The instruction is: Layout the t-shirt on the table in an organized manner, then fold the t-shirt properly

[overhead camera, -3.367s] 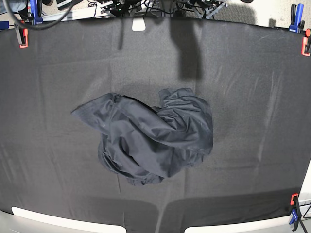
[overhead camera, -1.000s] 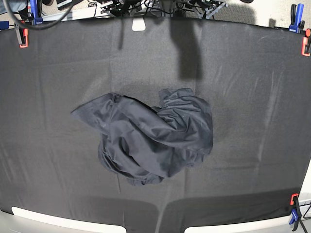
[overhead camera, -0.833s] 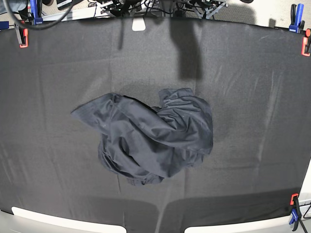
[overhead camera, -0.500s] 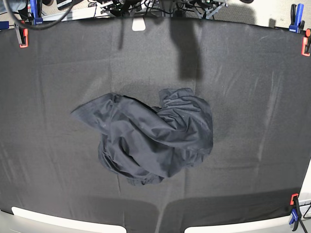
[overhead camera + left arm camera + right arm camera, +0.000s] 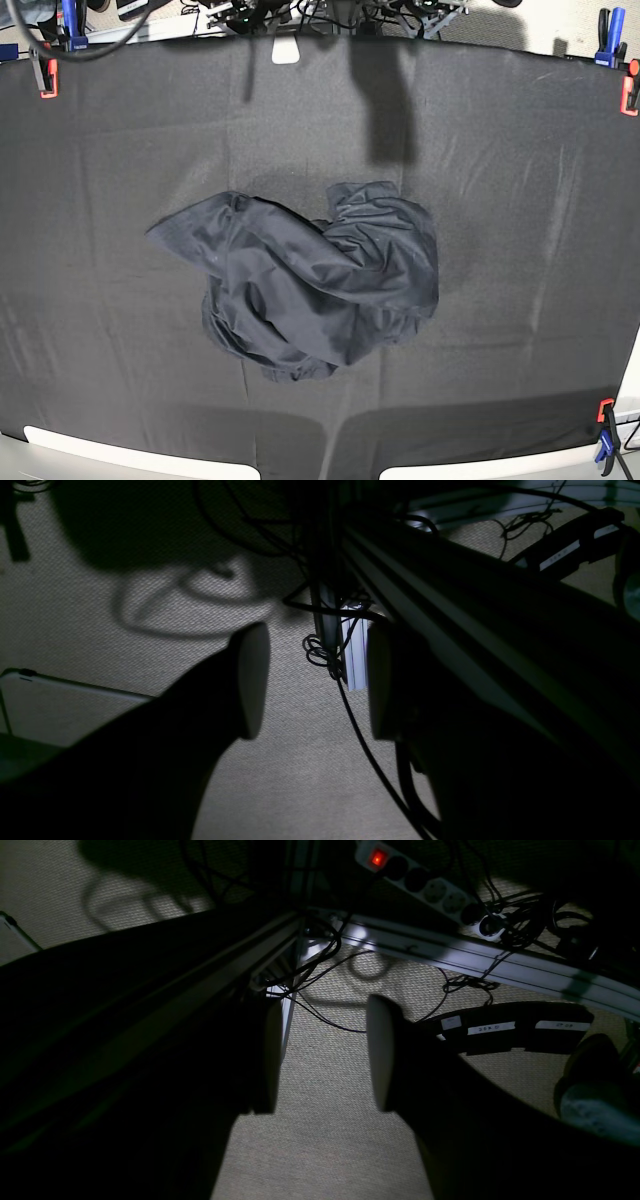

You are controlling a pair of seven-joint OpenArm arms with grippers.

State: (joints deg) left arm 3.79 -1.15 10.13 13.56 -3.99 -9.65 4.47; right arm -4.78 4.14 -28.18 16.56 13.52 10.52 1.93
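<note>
one t-shirt (image 5: 310, 285), one table (image 5: 520, 200), two end effectors (image 5: 310, 680) (image 5: 320, 1055).

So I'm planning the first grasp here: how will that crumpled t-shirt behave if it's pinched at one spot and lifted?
The t-shirt lies in a wrinkled heap with many soft folds, so it is probably floppy: lifting one point would likely leave the rest dangling. The fabric looks thin and smooth, so probably light and somewhat slippery. Pushed across the table, it would likely bunch up.

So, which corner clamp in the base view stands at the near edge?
The red and blue clamp at bottom right. The other clamps all sit along the table's far edge.
</note>
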